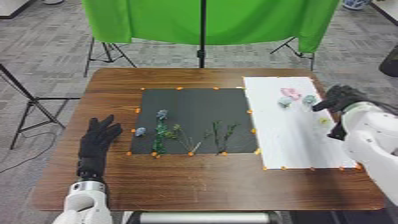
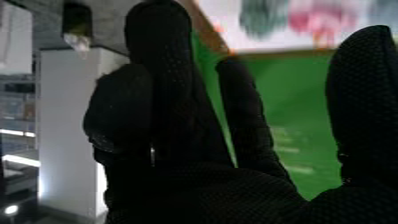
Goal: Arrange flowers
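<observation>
Near the right edge of the brown wooden table [image 1: 142, 185], the black-gloved right hand [image 1: 346, 96], empty with fingers parted, is beside a round grey-green flower [image 1: 309, 100] on the white rectangular sheet [image 1: 302, 145]; a low sideways sweep could shove it into the ruffled pink bloom [image 1: 290, 93].

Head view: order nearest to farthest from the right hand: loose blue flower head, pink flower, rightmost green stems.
1. Pink flower: on the white sheet.
2. Rightmost green stems: right side of the dark mat.
3. Loose blue flower head: mat's left edge.
</observation>
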